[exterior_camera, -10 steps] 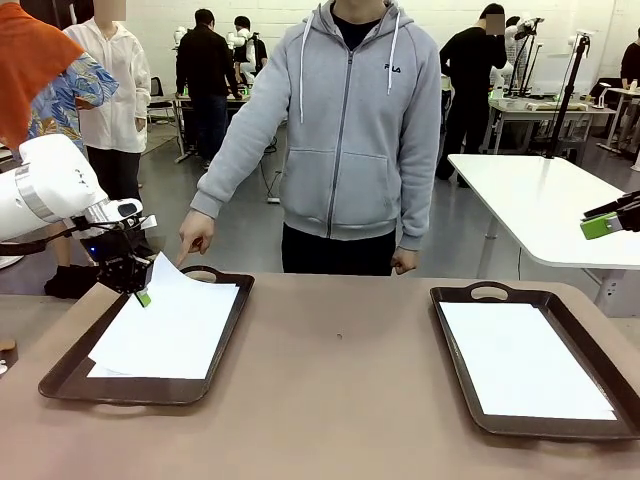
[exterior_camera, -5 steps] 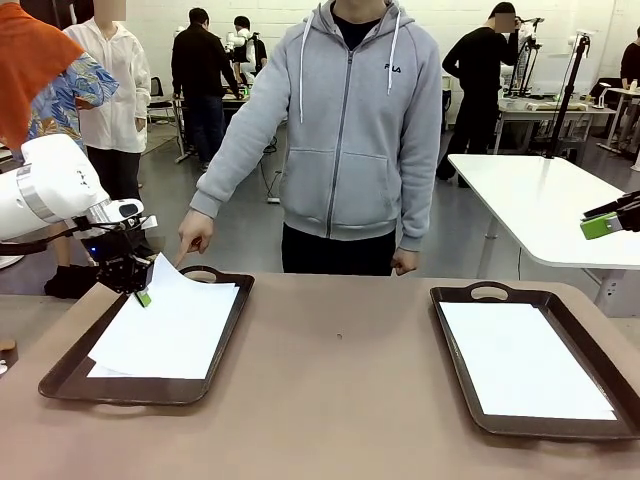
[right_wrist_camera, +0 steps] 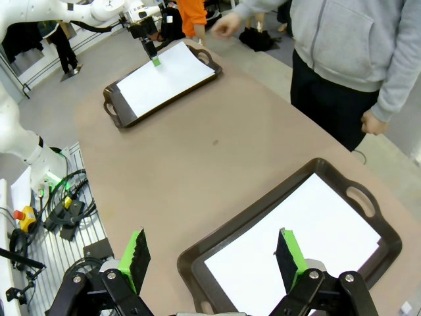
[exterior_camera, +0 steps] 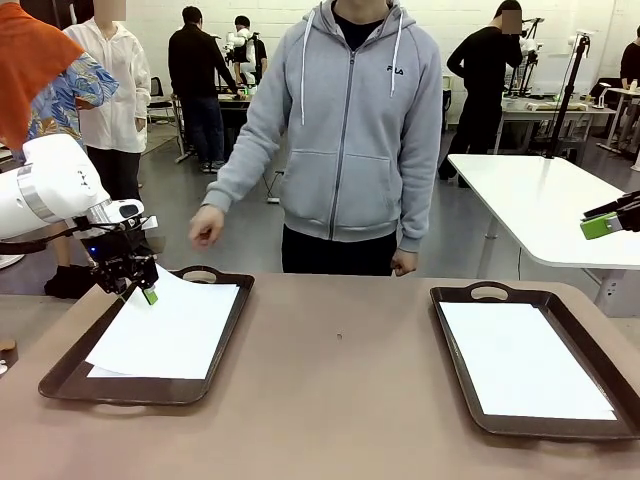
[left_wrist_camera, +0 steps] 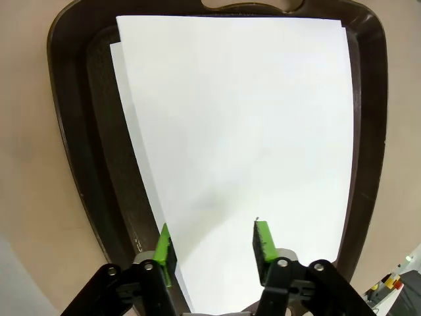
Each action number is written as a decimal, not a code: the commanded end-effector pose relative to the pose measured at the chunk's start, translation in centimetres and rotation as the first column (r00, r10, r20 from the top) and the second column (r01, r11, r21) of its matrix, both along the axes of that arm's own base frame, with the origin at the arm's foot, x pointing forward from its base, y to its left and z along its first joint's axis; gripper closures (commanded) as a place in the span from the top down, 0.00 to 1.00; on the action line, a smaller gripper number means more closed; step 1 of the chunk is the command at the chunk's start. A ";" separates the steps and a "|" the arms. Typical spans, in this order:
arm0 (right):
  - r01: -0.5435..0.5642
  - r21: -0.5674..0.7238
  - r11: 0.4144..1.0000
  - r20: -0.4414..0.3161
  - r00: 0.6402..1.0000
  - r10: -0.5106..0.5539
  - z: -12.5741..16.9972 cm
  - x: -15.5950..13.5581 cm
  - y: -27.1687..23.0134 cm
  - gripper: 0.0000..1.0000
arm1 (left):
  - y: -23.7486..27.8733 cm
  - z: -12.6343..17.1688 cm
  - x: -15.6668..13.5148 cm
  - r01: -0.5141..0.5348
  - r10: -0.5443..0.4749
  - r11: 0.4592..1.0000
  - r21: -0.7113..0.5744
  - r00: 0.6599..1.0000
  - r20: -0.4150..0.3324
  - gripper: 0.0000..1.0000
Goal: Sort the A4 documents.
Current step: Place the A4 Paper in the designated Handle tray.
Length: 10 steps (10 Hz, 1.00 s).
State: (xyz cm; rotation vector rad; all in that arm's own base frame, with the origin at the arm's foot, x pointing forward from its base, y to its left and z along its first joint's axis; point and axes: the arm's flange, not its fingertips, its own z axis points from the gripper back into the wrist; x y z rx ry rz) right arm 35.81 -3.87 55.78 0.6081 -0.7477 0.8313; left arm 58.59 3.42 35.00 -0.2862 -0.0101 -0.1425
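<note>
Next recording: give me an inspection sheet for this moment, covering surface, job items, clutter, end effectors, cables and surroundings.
Surface: brown table, bare between two dark trays.
Job items: stacked sheets in the left tray, top one skewed over the one beneath; sheet lying flat in the right tray.
Clutter: small object at the table's left edge, too cut off to identify.
End effectors: left end effector open, fingers at the top sheet's far-left corner; right end effector open, raised above the right tray.
Cables: bundle on the ribbed metal base beside the table.
Surroundings: person's hand raised beyond the left tray; other people and tables behind.
</note>
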 end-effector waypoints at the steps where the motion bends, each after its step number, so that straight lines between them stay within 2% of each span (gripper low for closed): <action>1: -0.010 0.030 0.999 0.009 1.000 0.010 0.1 0.2 0.2 1.00 | -0.1 0.4 0.4 -0.013 0.014 0.999 0.043 1.000 -0.017 0.74; 2: -0.010 0.030 0.999 0.009 1.000 0.010 0.1 0.2 0.2 1.00 | 0.0 0.4 0.5 -0.011 0.012 0.999 0.049 1.000 -0.016 0.91; 3: -0.010 0.030 0.999 0.009 1.000 0.010 0.1 0.2 0.2 1.00 | 0.0 0.5 0.6 -0.011 0.012 0.998 0.054 1.000 -0.014 0.93; 4: -0.010 0.030 0.999 0.009 1.000 0.010 0.1 0.2 0.2 1.00 | 0.0 0.6 0.7 -0.012 0.013 0.998 0.057 1.000 -0.013 1.00; 7: -0.010 0.030 0.999 0.009 1.000 0.010 0.1 0.2 0.2 1.00 | -0.1 0.5 0.7 -0.019 0.020 0.999 0.038 1.000 -0.014 1.00; 8: -0.010 0.030 0.999 0.009 1.000 0.010 0.1 0.2 0.2 1.00 | -0.2 0.5 0.5 -0.034 0.034 0.999 0.006 0.999 0.005 1.00; 9: -0.010 0.030 0.999 0.009 1.000 0.010 0.1 0.2 0.2 1.00 | -0.4 0.6 0.2 -0.043 0.043 0.996 -0.079 0.999 -0.001 1.00; 10: -0.010 0.030 0.999 0.009 1.000 0.010 0.1 0.2 0.2 1.00 | 0.1 0.4 0.2 0.001 -0.001 1.000 0.023 1.000 0.003 1.00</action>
